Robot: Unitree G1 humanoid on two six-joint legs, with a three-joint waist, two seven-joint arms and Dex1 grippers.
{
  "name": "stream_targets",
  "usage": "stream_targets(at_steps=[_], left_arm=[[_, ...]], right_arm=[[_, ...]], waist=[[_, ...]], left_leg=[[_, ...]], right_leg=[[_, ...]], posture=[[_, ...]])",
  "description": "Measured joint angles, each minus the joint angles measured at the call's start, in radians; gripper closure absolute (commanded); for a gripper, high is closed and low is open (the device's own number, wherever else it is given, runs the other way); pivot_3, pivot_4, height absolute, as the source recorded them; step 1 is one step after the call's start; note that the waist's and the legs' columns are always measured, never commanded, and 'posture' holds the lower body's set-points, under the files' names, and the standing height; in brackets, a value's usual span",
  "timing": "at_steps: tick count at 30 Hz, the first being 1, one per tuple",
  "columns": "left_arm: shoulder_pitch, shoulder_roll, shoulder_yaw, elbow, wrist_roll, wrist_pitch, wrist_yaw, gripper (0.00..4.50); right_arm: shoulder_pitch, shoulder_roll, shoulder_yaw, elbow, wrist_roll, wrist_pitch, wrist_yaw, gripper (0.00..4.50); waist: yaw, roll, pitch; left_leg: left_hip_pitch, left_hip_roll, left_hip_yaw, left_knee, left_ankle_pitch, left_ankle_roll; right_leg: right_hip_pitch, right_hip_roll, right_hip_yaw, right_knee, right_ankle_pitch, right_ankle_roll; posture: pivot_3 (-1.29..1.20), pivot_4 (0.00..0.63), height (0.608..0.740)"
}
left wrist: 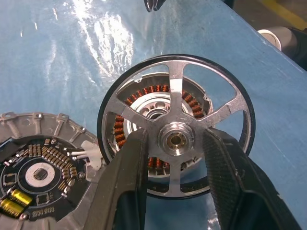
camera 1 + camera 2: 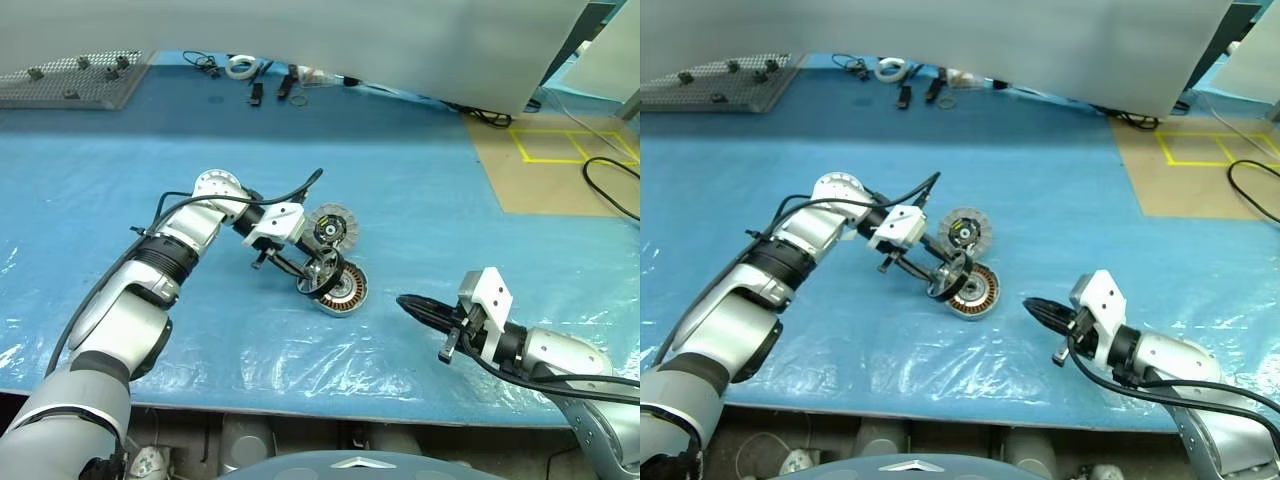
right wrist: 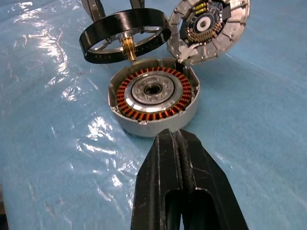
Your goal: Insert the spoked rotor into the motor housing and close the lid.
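Rotor: the spoked rotor (image 1: 175, 139) is a dark thin rim on bright metal spokes with a brass-coloured shaft below the hub. It looks rigid and fairly light, smooth metal that could slip or tip in a pinch.
Where to hold: at the hub, where the spokes meet; the rim is thin and the gaps give no purchase.
Left claw: the left gripper (image 2: 318, 272) pinches the rotor, one finger to each side of the hub, through the gaps between spokes.
Rotor place: raised just above the motor housing (image 3: 154, 97), tilted, and a little toward its far left edge, not yet seated.
Housing: it sits on the blue plastic sheet (image 2: 420, 180) near the middle of the table, copper windings up, its centre bore open.
Lid: the lid (image 2: 331, 226) stands tilted just beyond the housing, its circuit-board face showing; it seems to lean on the housing's far rim.
Right claw: the right gripper (image 2: 412, 304) is pressed together, holding nothing, to the right of the housing and apart from it.
Judgement: shaft must line up with the bore; the rotor wants levelling first.
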Motion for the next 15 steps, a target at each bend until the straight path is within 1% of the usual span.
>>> stream_targets(at_steps=[4,9,12,15], left_arm=[[-0.036,-0.027,0.0,0.058,0.025,-0.031,0.0,3.14],[-0.06,-0.048,-0.003,0.096,0.042,-0.049,0.0,3.14],[-0.065,-0.058,-0.012,0.098,0.048,-0.059,0.0,3.14],[-0.073,-0.044,-0.046,0.062,0.039,-0.03,0.0,3.14]], right_arm=[[0.009,0.014,0.001,-0.065,0.009,0.023,-0.054,4.5],[-0.055,0.032,0.029,-0.136,0.026,0.1,-0.136,4.5],[-0.081,0.038,0.058,-0.163,0.035,0.139,-0.172,4.5],[-0.09,0.043,0.082,-0.164,0.035,0.151,-0.19,4.5]], waist=[[-0.003,0.0,0.0],[-0.003,0.0,0.0],[-0.001,0.0,0.0],[-0.001,0.0,0.0]], left_leg=[[0.001,0.0,0.0,0.001,0.0,0.0],[0.002,-0.001,0.0,0.001,0.0,0.0],[0.001,-0.001,0.0,0.001,0.0,0.0],[0.001,-0.001,0.0,0.0,0.0,0.0]], right_leg=[[0.0,0.0,0.001,0.0,0.0,0.0],[0.001,0.0,0.002,0.0,0.001,0.001],[0.001,0.0,0.002,0.0,0.001,0.002],[0.001,0.0,0.001,0.0,0.001,0.002]], posture=[[0.0,0.15,0.74],[0.0,0.15,0.74],[0.0,0.15,0.74],[0.0,0.15,0.74]])
